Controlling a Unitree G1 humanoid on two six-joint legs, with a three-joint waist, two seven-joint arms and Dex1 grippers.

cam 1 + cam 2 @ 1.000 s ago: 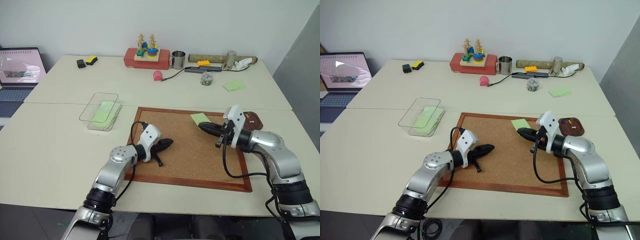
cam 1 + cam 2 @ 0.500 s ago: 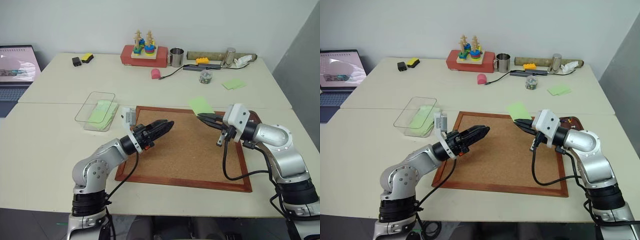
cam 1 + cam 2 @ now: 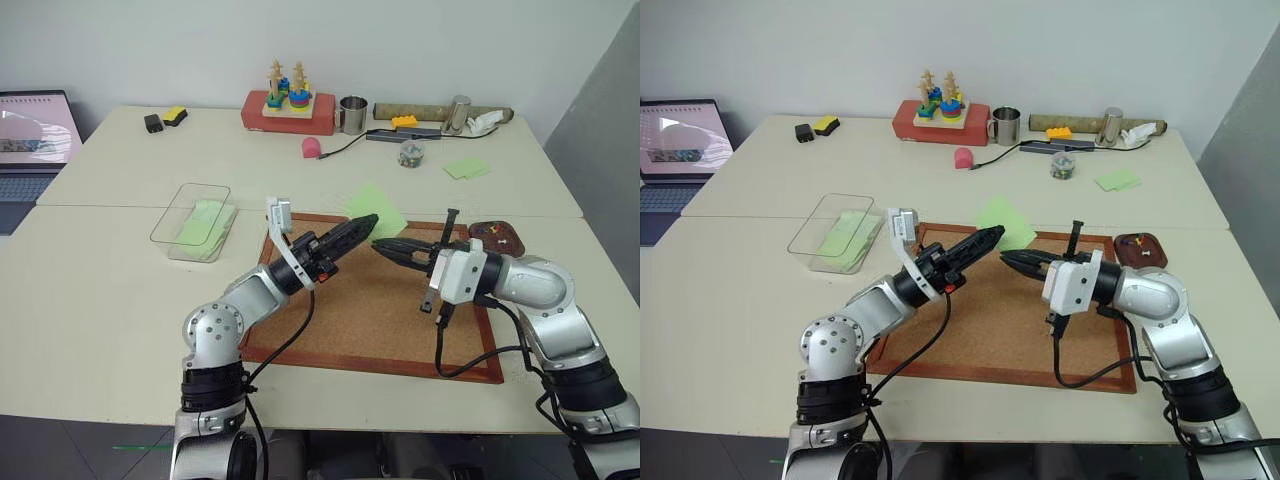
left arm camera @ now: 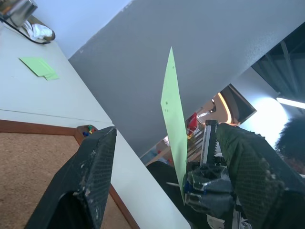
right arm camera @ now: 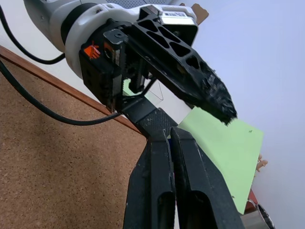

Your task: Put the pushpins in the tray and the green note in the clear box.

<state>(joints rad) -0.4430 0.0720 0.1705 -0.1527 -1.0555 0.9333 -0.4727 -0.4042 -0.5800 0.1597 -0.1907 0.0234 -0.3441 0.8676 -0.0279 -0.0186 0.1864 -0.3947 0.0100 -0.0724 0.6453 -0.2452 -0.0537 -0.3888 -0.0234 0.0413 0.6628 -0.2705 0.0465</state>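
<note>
We see the right gripper pressed together on the lower edge of the green note, holding it in the air over the cork board. The note stands tilted, its free edge pointing up and away from us. The left gripper has its fingers spread to either side of the note. Beyond lie the tray, holding pushpins, and the clear box. We read no writing anywhere.
</note>
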